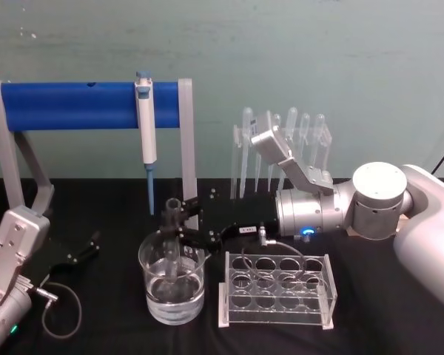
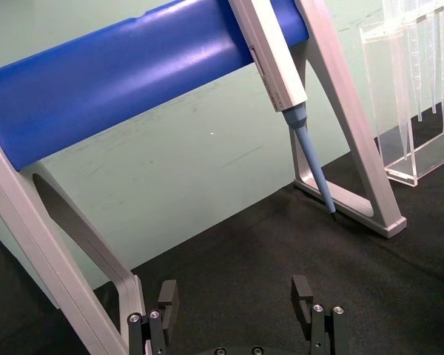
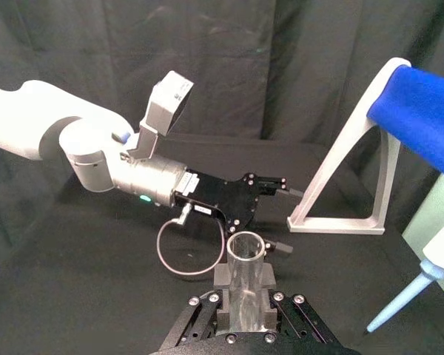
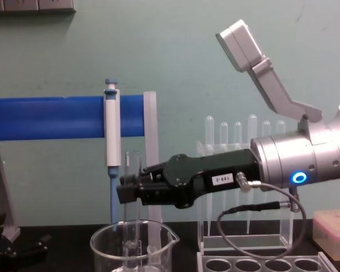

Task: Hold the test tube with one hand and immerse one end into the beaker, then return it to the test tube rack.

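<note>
Your right pincer (image 1: 176, 228) pinching the test tube (image 1: 173, 208) mid-frame, lower end inside the beaker (image 1: 154, 292), left pincer (image 1: 85, 250) spread, lower left.

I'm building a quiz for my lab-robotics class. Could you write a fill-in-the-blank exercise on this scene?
1. The gripper clamping the test tube belongs to the robot's ____ arm.
2. The tube's lower end hangs inside the ____.
3. Every hole of the test tube rack is ____.
4. The left gripper, parked off to the left, has its fingers ____.
Missing words: right; beaker; empty; open.
</note>
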Available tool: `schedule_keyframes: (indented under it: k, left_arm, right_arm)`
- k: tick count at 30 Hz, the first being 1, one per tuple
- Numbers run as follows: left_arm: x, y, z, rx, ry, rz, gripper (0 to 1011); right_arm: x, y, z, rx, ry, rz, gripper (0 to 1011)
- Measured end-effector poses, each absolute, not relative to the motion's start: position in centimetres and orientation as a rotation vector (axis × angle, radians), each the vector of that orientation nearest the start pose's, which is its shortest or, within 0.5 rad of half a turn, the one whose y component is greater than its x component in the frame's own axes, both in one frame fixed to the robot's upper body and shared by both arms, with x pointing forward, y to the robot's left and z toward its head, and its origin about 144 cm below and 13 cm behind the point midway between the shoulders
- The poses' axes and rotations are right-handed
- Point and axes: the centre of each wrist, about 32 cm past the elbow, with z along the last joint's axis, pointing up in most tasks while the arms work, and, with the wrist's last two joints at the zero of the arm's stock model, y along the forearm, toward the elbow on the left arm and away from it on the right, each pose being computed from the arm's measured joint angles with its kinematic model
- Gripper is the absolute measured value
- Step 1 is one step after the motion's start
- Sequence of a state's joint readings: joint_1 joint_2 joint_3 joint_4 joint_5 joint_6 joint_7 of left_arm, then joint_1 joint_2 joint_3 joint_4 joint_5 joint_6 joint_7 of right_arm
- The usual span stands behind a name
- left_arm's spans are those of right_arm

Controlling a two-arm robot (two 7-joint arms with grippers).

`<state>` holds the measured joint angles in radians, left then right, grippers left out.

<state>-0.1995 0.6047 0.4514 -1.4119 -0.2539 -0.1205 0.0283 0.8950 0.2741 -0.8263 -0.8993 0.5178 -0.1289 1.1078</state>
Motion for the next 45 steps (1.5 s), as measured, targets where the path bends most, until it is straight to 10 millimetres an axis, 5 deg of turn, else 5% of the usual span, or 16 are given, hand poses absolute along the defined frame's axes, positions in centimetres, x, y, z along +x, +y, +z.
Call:
schedule_keyframes:
  k: [45]
  left_arm:
    - [48.86, 30.97, 113.98, 0.304, -0.285, 1.248, 1000]
  right_arm:
    - [64.59, -18.57, 123.73, -0.212, -0.169, -0.065, 226]
